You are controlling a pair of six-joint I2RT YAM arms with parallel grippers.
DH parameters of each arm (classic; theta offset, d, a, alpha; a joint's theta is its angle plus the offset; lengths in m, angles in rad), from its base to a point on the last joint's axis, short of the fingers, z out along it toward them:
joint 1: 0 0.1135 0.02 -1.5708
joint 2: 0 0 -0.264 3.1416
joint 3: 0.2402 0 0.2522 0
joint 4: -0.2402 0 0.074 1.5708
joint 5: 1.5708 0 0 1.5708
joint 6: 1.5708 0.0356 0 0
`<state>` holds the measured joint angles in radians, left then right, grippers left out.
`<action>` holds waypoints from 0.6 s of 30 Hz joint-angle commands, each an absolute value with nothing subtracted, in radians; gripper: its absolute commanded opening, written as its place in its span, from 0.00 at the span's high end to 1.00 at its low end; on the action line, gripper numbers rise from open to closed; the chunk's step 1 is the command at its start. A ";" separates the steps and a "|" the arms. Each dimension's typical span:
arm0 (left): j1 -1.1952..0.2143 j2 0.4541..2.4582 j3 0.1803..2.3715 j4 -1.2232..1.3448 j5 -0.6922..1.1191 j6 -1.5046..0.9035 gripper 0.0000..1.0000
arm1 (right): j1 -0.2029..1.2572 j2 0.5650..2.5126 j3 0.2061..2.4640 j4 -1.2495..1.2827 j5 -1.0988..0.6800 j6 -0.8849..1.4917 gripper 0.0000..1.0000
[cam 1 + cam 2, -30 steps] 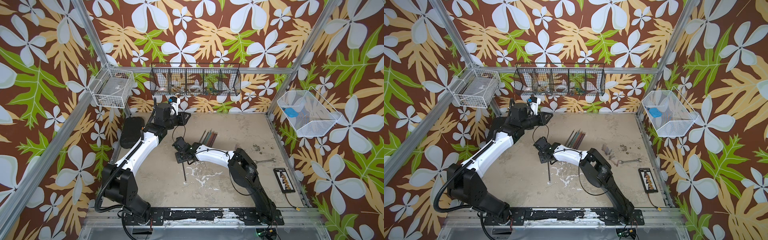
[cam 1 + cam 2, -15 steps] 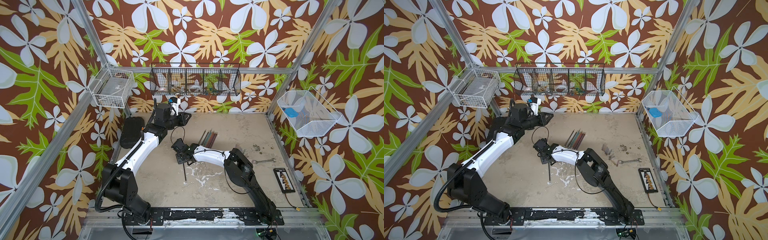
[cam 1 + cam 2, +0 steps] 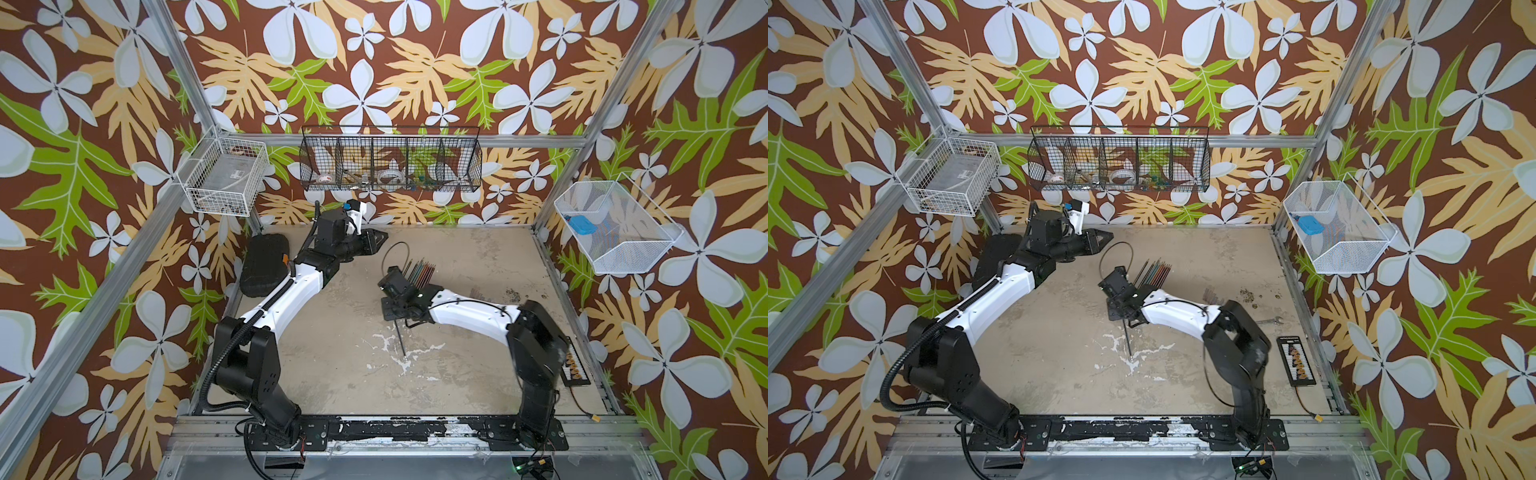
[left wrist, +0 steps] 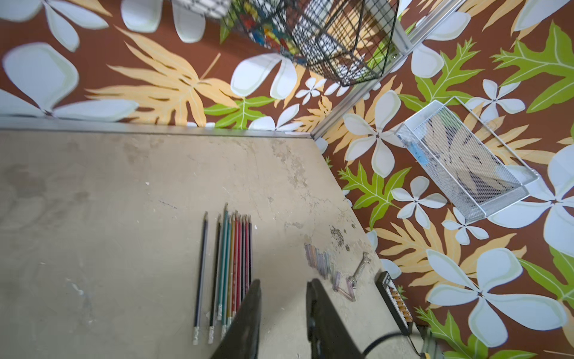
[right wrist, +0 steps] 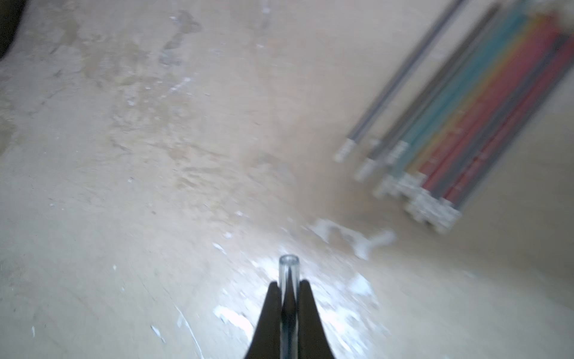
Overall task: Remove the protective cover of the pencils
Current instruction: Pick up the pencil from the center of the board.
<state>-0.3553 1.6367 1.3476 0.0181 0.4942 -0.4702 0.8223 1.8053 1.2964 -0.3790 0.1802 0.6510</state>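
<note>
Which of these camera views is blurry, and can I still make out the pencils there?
Right wrist view: heavily blurred, the pencils are soft colour streaks; only the clear cap pinched in the right gripper looks fairly sharp. Left wrist view: pencils crisp. Both top views: sharp, evenly lit.

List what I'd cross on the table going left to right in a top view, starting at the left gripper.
left gripper → row of pencils → wrench → black strip. The right gripper is left out: it overlaps the first two.
</note>
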 commanded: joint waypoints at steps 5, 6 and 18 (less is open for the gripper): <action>-0.485 1.696 1.347 0.070 0.564 -0.503 0.71 | 0.528 1.286 0.876 -0.283 0.154 0.647 1.00; -0.512 1.711 1.349 0.070 0.569 -0.503 0.71 | 0.462 1.206 0.827 -0.284 0.121 0.631 1.00; -0.807 1.793 1.375 0.045 0.593 -0.389 0.66 | -0.044 0.824 0.690 -0.371 -0.230 0.446 1.00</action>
